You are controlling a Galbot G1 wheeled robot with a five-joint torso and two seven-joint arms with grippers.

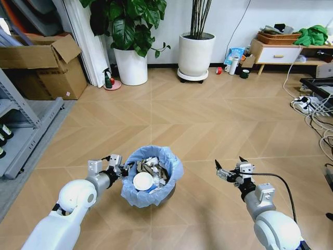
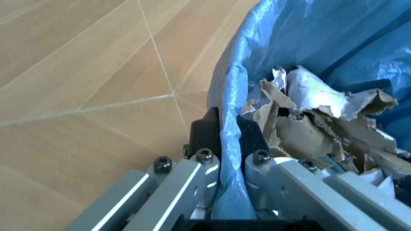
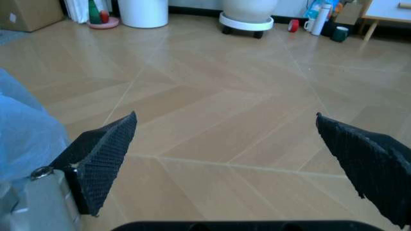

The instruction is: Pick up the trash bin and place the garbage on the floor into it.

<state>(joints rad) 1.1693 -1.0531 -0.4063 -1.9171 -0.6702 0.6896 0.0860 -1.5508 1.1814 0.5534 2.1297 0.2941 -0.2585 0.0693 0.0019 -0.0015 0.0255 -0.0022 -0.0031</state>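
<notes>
The small round dark trash bin [image 1: 151, 179], lined with a crinkly light-blue plastic bag folded over its rim, stands upright with its mouth facing up, low in the middle of the head view. Whether its base touches the light brown herringbone wooden floor [image 1: 208, 130] cannot be told. Inside lies the garbage [image 1: 148, 174]: torn brown cardboard scraps, crumpled white paper and a white round disc [image 1: 142, 180] lying flat near the robot's side of the bin. No writing can be read on any of it.

The left gripper [image 1: 125, 169] is at the bin's left rim; in the left wrist view its jaws are clamped on the bagged rim, one finger [image 2: 204, 130] outside the blue plastic and the other inside, next to the cardboard scraps [image 2: 308, 134].

The right gripper [image 1: 229, 167] hangs over bare floor to the right of the bin, apart from it, its black ridged jaws spread wide with nothing between them.

Far behind, two large white plant pots [image 1: 196, 54] stand against the wall, with an open brown cardboard box [image 1: 44, 65] to the left.
</notes>
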